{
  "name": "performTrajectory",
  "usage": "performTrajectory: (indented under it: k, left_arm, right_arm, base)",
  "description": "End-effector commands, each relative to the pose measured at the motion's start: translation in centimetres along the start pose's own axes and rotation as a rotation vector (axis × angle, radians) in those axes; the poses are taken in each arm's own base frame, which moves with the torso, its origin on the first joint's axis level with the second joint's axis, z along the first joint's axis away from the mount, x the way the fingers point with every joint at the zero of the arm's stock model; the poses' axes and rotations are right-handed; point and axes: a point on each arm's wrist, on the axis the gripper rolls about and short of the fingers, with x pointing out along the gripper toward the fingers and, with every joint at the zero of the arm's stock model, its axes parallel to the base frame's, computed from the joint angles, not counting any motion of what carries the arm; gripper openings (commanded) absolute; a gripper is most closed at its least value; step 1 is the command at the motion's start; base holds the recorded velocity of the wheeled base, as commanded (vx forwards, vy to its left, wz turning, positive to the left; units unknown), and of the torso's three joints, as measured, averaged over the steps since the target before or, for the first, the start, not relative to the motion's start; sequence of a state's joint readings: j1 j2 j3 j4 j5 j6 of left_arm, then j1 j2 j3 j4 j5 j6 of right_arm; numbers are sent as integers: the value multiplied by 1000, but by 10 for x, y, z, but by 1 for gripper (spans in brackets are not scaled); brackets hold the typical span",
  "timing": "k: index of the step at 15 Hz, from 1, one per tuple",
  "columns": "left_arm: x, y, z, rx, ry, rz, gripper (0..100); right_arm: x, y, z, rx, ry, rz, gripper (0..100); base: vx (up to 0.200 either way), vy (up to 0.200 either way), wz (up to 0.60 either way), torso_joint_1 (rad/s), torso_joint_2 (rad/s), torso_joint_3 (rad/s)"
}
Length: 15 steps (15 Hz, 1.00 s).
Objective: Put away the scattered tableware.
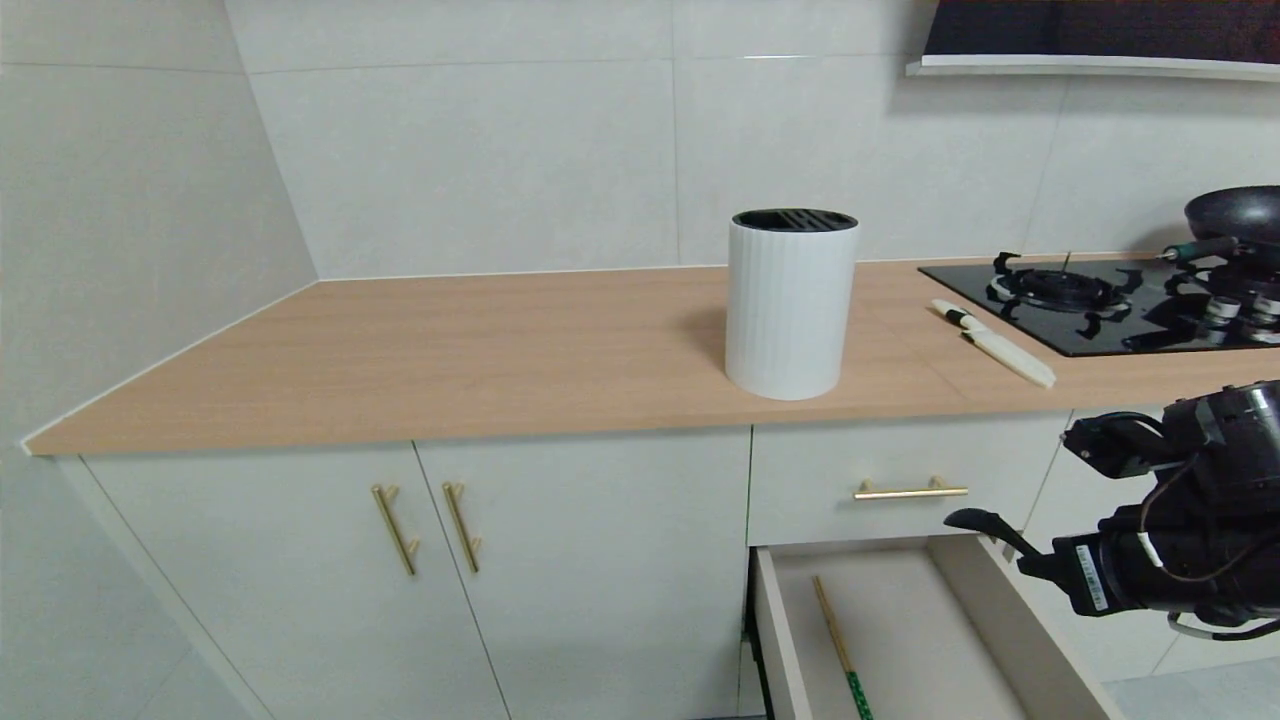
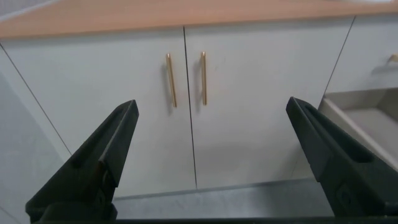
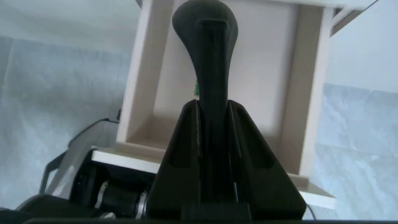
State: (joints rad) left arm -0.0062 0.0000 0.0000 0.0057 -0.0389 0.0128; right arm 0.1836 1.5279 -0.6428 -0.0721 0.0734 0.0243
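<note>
A cream-bladed knife (image 1: 992, 342) lies flat on the wooden counter (image 1: 450, 350), between the white slotted holder (image 1: 790, 305) and the hob. Below the counter a drawer (image 1: 775, 620) stands pulled out, and a wooden chopstick with a green end (image 1: 838, 645) lies on its floor. My right gripper (image 1: 975, 520) hangs over the drawer's right back corner, fingers closed on a black utensil. In the right wrist view the right gripper (image 3: 204, 25) points into the drawer (image 3: 146, 74). My left gripper (image 2: 211, 107) is open, low in front of the cabinet doors.
A black gas hob (image 1: 1100, 305) with a dark pan (image 1: 1235, 215) fills the counter's right end. A shut drawer with a gold handle (image 1: 910, 490) sits above the pulled-out one. Two cabinet doors with gold handles (image 2: 186, 78) are shut. Walls bound the counter at the back and left.
</note>
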Motion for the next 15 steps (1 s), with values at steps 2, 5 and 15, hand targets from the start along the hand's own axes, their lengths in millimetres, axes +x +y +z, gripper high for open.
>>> performTrajectory:
  k: [2, 5, 15]
  left_arm:
    - [0, 0, 0, 1, 0, 1, 100]
    - [0, 0, 0, 1, 0, 1, 100]
    - [0, 0, 0, 1, 0, 1, 100]
  right_arm:
    - [13, -1, -3, 2, 48, -1, 0]
    - [22, 0, -4, -1, 58, -12, 0]
    - [37, -1, -11, -11, 60, -20, 0]
  base:
    - [0, 0, 0, -195, 483, 288]
    - [0, 0, 0, -181, 466, 289]
    - [0, 0, 0, -115, 385, 258]
